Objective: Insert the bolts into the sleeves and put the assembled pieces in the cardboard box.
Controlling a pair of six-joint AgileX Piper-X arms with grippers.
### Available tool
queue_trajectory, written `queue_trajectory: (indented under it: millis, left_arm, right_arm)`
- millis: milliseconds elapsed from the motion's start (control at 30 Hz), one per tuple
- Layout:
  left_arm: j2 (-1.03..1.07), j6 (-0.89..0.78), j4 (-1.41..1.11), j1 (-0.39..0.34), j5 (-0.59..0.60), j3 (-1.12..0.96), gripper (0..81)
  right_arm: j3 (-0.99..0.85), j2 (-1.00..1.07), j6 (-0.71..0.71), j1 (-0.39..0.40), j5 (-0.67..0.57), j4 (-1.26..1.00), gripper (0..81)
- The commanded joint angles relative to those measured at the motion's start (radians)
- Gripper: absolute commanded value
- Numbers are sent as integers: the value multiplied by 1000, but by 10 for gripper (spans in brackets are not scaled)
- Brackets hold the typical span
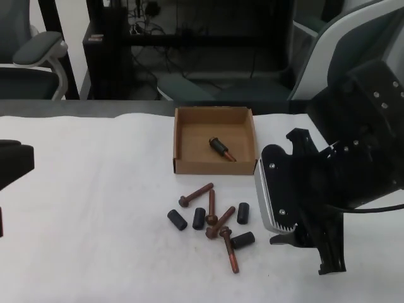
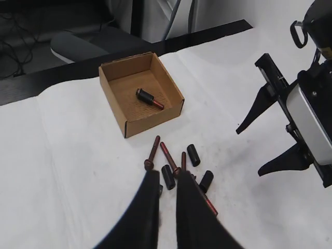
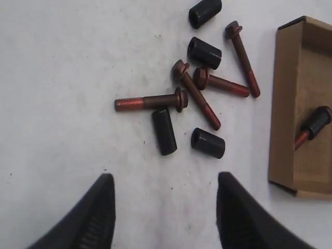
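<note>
Cardboard box (image 1: pixel 214 166) sits open-topped toward the far middle of the counter (image 1: pixel 82 221), which is draped in white cloth. One assembled piece (image 1: pixel 219 147) — a bolt pushed through a dark sleeve — lies at a slant on the box floor. Just in front of the box, four loose bolts (image 1: pixel 196 194) and four loose sleeves (image 1: pixel 177 219) lie scattered in one small cluster. Some of the bolts cross or touch one another, and none is joined to a sleeve.

The right gripper (image 3: pixel 165 176) hangs above the counter at the near right of that cluster, its two fingers spread wide with nothing between them. Bare cloth lies under the gap, and the nearest sleeve is a little beyond the fingertips.

The left gripper (image 2: pixel 166 179) is up well to the left of the cluster, fingers drawn almost together with only a slim gap — it has hold of nothing. From that arm's wrist view the right gripper shows off to one side, its dark fingers splayed apart.
</note>
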Motion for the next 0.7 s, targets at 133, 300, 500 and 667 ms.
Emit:
queue_trajectory:
  millis: [133, 300, 500, 667]
  left_arm:
    - [-7, 2, -13, -2, 12, 0, 136]
    - [-7, 2, -13, -2, 12, 0, 136]
    - [-7, 2, -13, -2, 23, 0, 136]
    - [-7, 2, -13, -2, 51, 0, 136]
  right_arm:
    - [1, 1, -3, -2, -11, 1, 570]
    - [1, 9, -7, -2, -60, -6, 570]
    - [1, 60, -80, -2, -60, -31, 570]
    - [1, 127, -104, -2, -60, -62, 570]
